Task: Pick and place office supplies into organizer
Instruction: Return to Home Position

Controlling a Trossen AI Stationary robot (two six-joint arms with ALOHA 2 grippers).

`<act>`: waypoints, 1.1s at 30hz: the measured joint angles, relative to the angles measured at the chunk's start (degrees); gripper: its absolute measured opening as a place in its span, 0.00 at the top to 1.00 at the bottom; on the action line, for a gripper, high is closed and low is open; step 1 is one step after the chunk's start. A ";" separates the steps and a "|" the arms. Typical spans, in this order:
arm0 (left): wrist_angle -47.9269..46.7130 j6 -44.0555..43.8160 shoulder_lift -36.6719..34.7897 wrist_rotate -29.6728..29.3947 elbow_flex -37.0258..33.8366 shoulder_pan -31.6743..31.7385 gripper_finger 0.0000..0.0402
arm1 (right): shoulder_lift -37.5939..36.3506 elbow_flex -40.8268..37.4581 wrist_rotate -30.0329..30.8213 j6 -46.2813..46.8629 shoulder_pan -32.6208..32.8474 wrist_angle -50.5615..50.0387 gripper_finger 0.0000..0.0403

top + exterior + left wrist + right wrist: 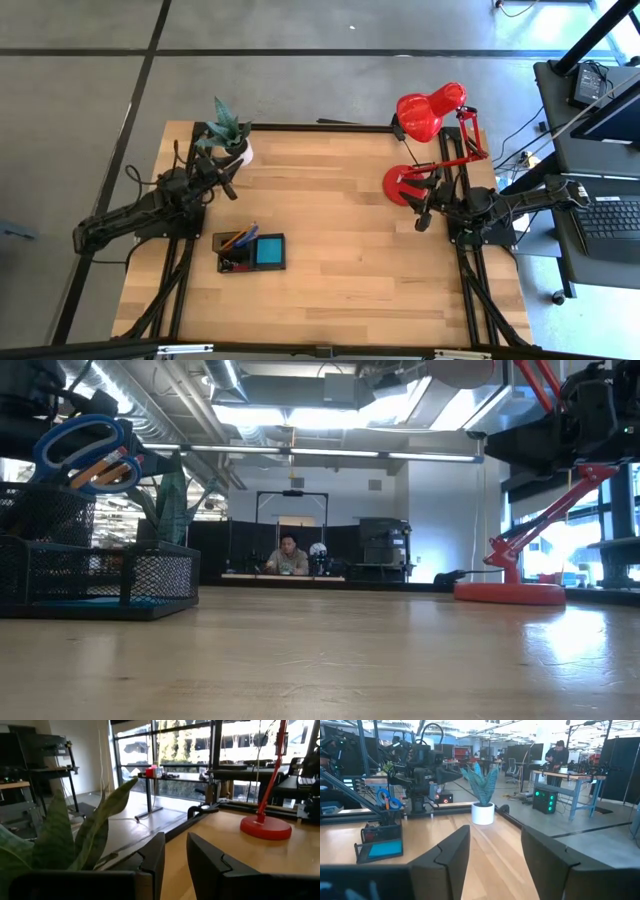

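Organizer (pixel 150 575) loaded near table (pixel 350 290) left edge; left gripper (pixel 176 840) by plant (pixel 228 135), right gripper (pixel 495 832) by lamp (pixel 430 110), both parted and empty, so homing could probably snag leaves or lamp arm.

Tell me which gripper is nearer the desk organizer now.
Left. The left gripper hangs just beyond the desk organizer, beside the potted plant. The right gripper sits far across the table, by the red lamp's base.
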 joint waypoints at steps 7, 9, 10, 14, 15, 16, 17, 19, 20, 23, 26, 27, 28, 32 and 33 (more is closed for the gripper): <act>2.28 0.81 0.15 0.24 -0.88 -0.02 0.81 | 0.02 0.02 -0.02 1.14 0.00 -1.67 0.55; 2.28 0.83 0.15 0.24 -0.88 -0.02 0.81 | 0.00 0.02 -0.02 0.54 0.00 -1.60 0.55; 2.28 0.85 0.15 0.24 -0.89 -0.02 0.81 | 0.00 0.02 -0.02 0.06 0.00 -1.60 0.55; 2.28 0.85 0.15 0.26 -0.88 -0.02 0.81 | -0.08 0.02 -0.10 -0.90 -1.15 -1.55 0.55; 2.28 0.69 0.15 0.26 -0.88 -0.02 0.81 | -0.29 0.02 -0.13 -1.52 -1.85 -1.56 0.55; 2.28 -0.17 0.17 0.28 -0.88 -0.02 0.81 | -0.55 0.02 -0.20 -1.71 -2.73 -1.54 0.55; 2.28 -1.49 0.17 0.28 -0.88 -0.02 0.81 | -1.00 0.02 -0.22 -2.05 -3.66 -1.54 0.55; 2.28 -3.38 0.17 0.28 -0.88 -0.02 0.81 | -2.23 0.02 -1.70 -3.36 -5.79 -1.58 0.55; 2.28 -3.93 0.17 0.28 -0.88 -0.02 0.81 | -2.91 0.02 -3.40 -4.11 -6.96 -1.60 0.55; 2.29 -4.06 0.18 0.30 -0.88 -0.02 0.81 | -5.54 0.02 -9.95 -4.89 -11.19 -3.24 0.55; 2.28 -4.06 0.20 0.30 -0.88 -0.02 0.81 | -8.33 0.02 -17.39 -4.93 -16.20 -6.82 0.55; 2.29 -4.06 0.20 0.30 -0.88 -0.02 0.81 | -9.22 0.02 -20.01 -4.75 -17.96 -7.78 0.55; 2.30 -4.06 0.20 0.31 -0.88 -0.02 0.81 | -10.18 0.02 -22.84 -4.53 -19.78 -8.82 0.55; 2.30 -4.06 0.20 0.31 -0.88 -0.02 0.81 | -13.09 0.02 -32.56 -3.76 -25.83 -12.02 0.55; 2.30 -4.06 0.20 0.31 -0.88 -0.02 0.81 | -13.61 0.02 -33.28 -3.01 -27.01 -12.52 0.55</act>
